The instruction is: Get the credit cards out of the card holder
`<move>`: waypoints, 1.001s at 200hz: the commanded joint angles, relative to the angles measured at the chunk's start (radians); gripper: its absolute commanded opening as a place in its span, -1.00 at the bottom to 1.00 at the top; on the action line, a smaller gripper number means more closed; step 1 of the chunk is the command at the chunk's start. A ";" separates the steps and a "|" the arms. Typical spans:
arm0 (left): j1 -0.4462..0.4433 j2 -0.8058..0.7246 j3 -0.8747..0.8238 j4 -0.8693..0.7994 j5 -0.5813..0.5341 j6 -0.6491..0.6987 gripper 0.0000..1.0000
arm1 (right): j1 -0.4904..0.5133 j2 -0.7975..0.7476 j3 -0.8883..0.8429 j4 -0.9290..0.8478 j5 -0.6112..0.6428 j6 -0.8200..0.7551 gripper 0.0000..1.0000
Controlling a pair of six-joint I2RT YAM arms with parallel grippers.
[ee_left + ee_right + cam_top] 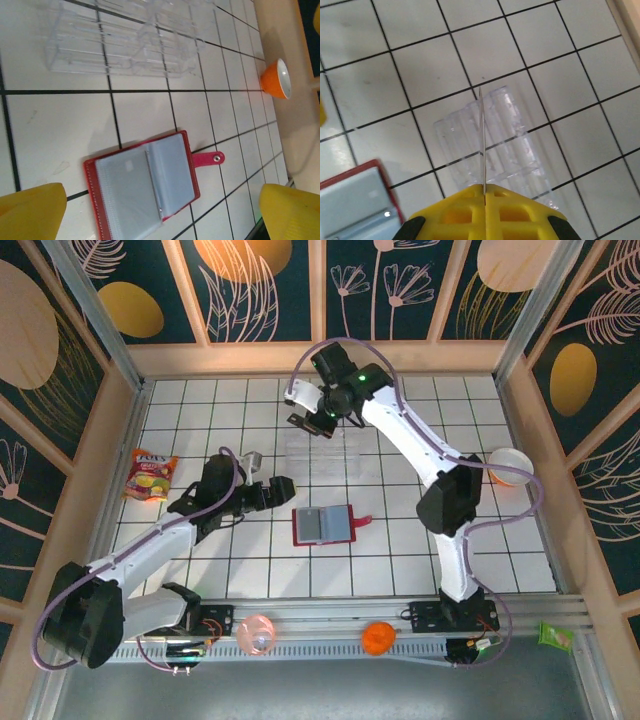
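The red card holder [323,526] lies open and flat on the tiled table, its grey-blue pockets [142,182] facing up and its snap tab [209,159] pointing right. My left gripper [160,210] hangs just left of it [274,491], open wide, with nothing between its yellow fingers [30,212]. My right gripper [484,189] is shut on a thin credit card [482,140] that I see edge-on. It holds the card over the clear plastic tray [510,145] at the back [310,420]. The card's face is hidden.
The clear tray [326,452] stands behind the card holder. An orange bowl [508,466] sits at the right wall and a snack packet [150,476] at the left. On the front rail lie a pink ball [256,633], an orange fruit [376,638] and a green packet [555,636].
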State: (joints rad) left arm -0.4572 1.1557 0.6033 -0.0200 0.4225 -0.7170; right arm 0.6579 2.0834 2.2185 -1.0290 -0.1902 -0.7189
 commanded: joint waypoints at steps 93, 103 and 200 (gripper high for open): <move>0.049 -0.066 0.076 -0.186 -0.203 0.069 0.97 | 0.007 0.115 -0.012 0.162 0.102 -0.244 -1.00; 0.049 -0.061 0.074 -0.184 -0.207 0.073 0.98 | 0.014 0.116 -0.027 0.175 0.102 -0.249 -1.00; 0.074 -0.014 0.049 -0.140 -0.163 0.083 0.98 | 0.025 0.076 -0.141 0.142 0.055 -0.288 -1.00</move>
State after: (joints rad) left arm -0.3923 1.1347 0.6548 -0.1680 0.2382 -0.6537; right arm 0.6762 2.1944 2.0922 -0.8974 -0.1493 -0.9718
